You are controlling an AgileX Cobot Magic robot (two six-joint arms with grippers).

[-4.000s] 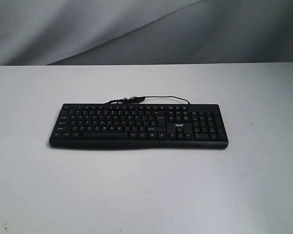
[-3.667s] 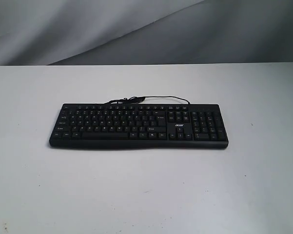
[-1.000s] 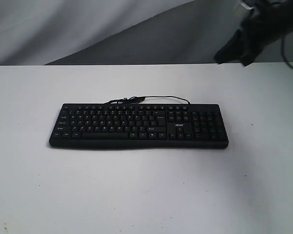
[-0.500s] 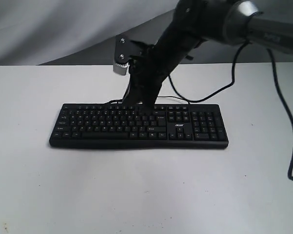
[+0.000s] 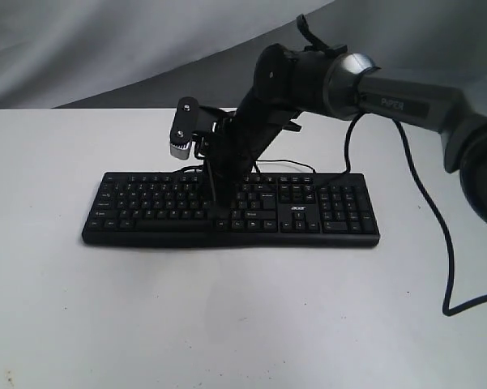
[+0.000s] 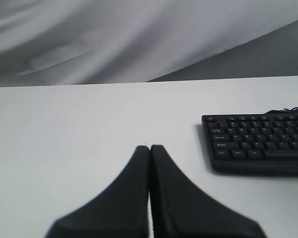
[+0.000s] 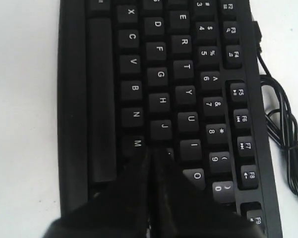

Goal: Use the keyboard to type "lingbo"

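The long black keyboard [image 5: 146,207] with white legends lies across the middle of the white table. My right arm reaches in from the right, and its gripper [image 5: 217,212] points down onto the letter rows, shut and holding nothing. In the right wrist view the shut fingertips [image 7: 151,150] sit just past the J key, between M and I, and cover the key beneath them; whether they press it I cannot tell. My left gripper [image 6: 149,148] is shut and empty over bare table, short of the keyboard's [image 6: 258,144] Ctrl corner. It is outside the exterior view.
The keyboard's thin black cable [image 5: 296,164] loops behind its far edge and is coiled beside the function keys [image 7: 282,129]. The right arm's own black lead [image 5: 437,243] hangs over the table's right side. A grey cloth backdrop [image 5: 105,49] rises behind the table.
The right arm swung in from the upper right and came down. Half a second ago its tips were at the keyboard's far edge; now they are lower, on the letter rows.
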